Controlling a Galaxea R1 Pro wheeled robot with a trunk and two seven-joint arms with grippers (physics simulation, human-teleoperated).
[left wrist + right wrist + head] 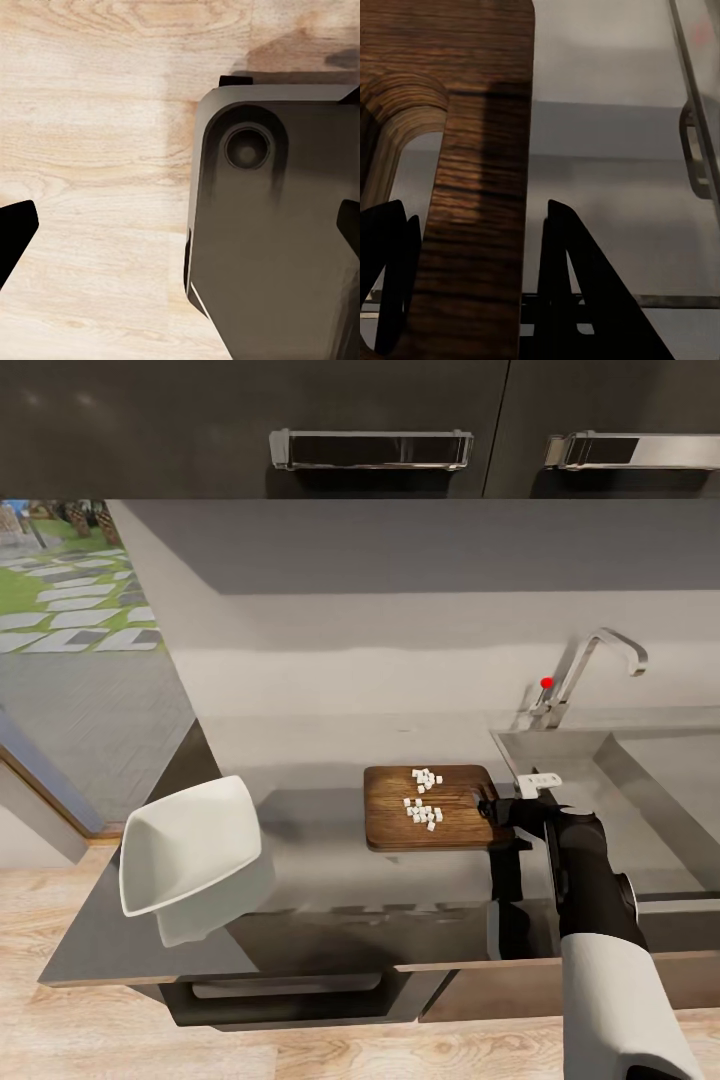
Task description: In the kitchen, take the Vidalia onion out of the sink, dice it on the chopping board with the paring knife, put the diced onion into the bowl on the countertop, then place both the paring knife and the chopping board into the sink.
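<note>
Needed a level lift of the chopping board [400,820], right gripper [490,810] pinching its slotted end, diced onion [424,800] aboard.

You had soft, even light from above. The glossy counter [330,860] mirrored the bowl [190,850] and showed pale glare near the board [430,807]. A broad shadow lay under the cabinets. Your right wrist view was dim and slightly blurred; the left was bright.
</note>
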